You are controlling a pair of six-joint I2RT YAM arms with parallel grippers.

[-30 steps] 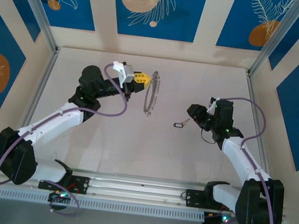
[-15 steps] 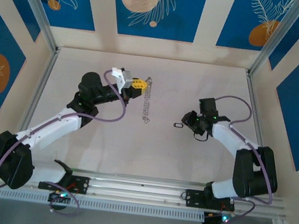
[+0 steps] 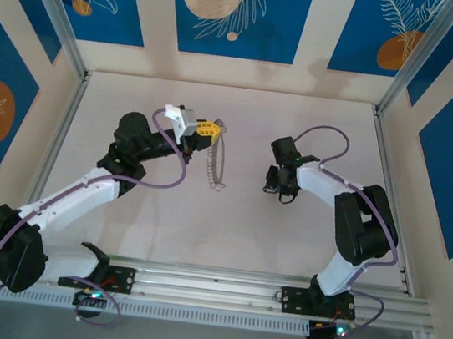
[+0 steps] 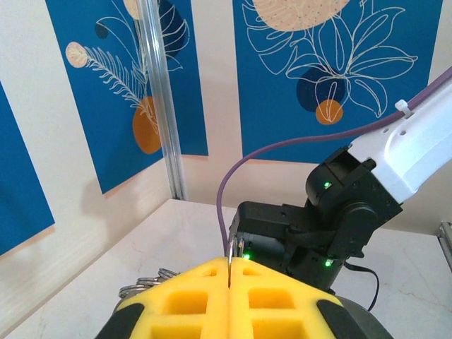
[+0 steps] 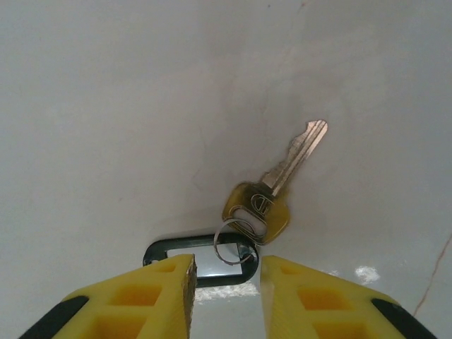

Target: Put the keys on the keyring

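One key (image 5: 261, 205) lies flat on the table (image 5: 106, 106) with its brass blade plain to see. Its black tag (image 5: 203, 258) is partly hidden under a finger of your right gripper (image 5: 226, 264). Those jaws stand apart astride the tag, and you cannot tell whether they touch it. Your left gripper (image 4: 229, 267) is clamped tight on the keyring (image 4: 145, 285). A few of its small rings peep out beside the yellow finger, cut off by it, well apart from the key.
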